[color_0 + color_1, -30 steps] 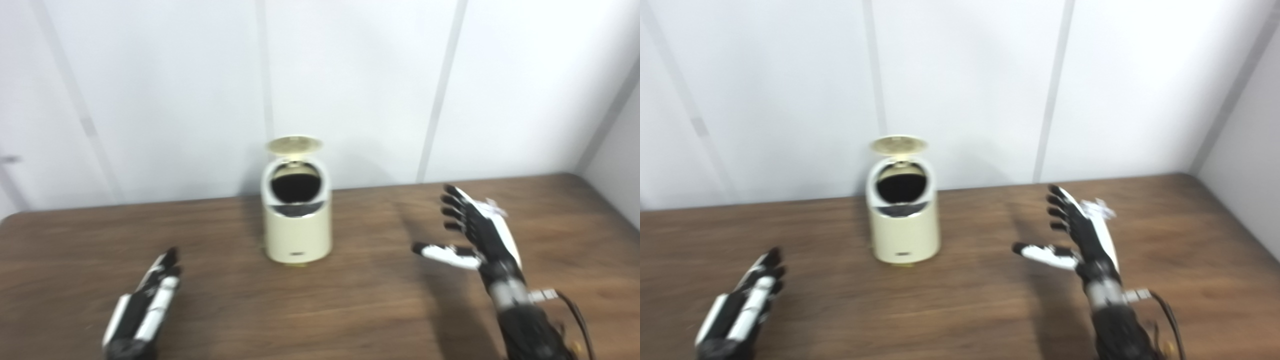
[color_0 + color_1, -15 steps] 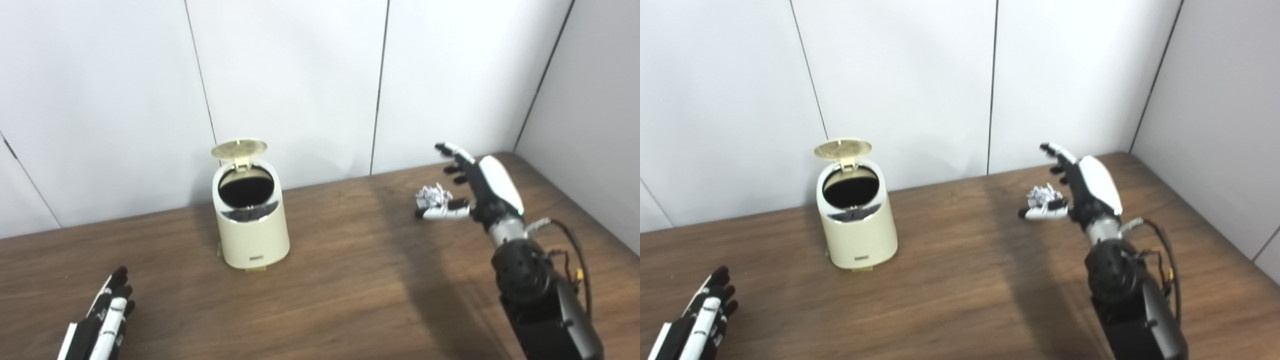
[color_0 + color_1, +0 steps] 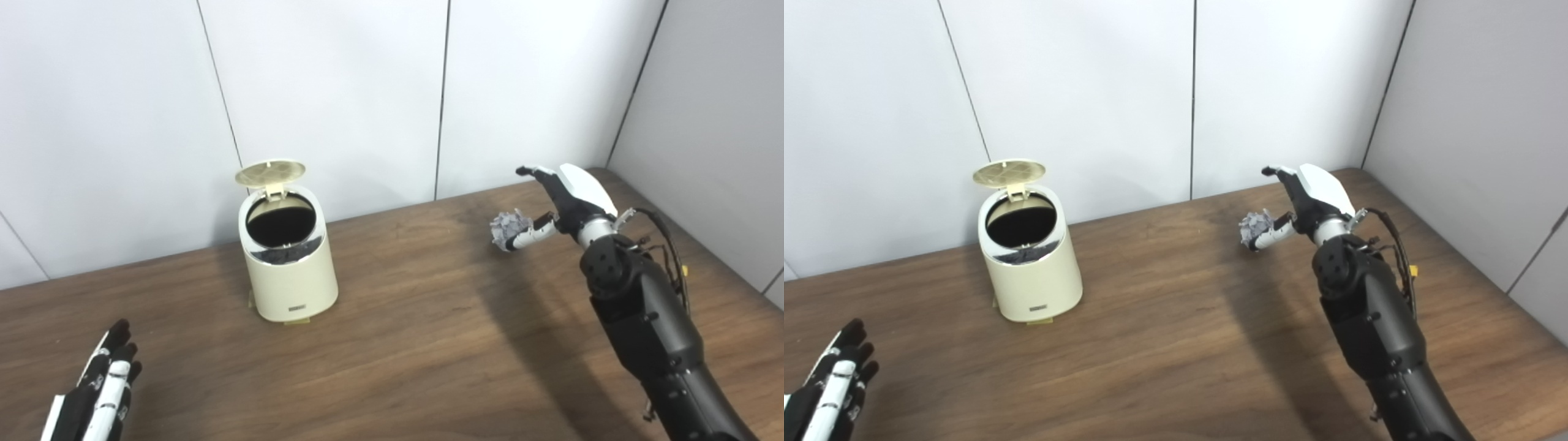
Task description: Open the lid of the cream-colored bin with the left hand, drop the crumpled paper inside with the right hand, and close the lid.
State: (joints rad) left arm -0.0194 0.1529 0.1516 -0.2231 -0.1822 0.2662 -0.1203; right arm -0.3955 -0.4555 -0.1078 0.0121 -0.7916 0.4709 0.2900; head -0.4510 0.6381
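Left hand [image 3: 92, 398] lies low at the near-left corner of the bench [image 3: 429, 343], fingers [image 3: 119, 352] straight and close together, holding nothing; only partly in frame. It's well apart from the bin.

Cream-colored bin [image 3: 289, 269] stands upright toward the back of the bench, left of centre. Lid [image 3: 271, 173] is already up, hinged at the back and tipped open. Mouth is a dark hole w/ a shiny rim below it; can't tell what, if anything, is inside, too dark.

Far right, right hand [image 3: 1307, 202] is raised above the bench w/ the crumpled paper [image 3: 1254, 225] at its thumb side. Looks close to the thumb tip, not pinched, but the contact isn't clear; other fingers curl fwd. Paper is still on the bench surface, well apart from the bin, to its right.

Step in hand, as I read it: lid-opening done, right hand still reaching for the paper, grasp next. Next move calls for closing the right hand on the paper and lifting it, then carrying it over the mouth and letting go. Lid closing comes after.
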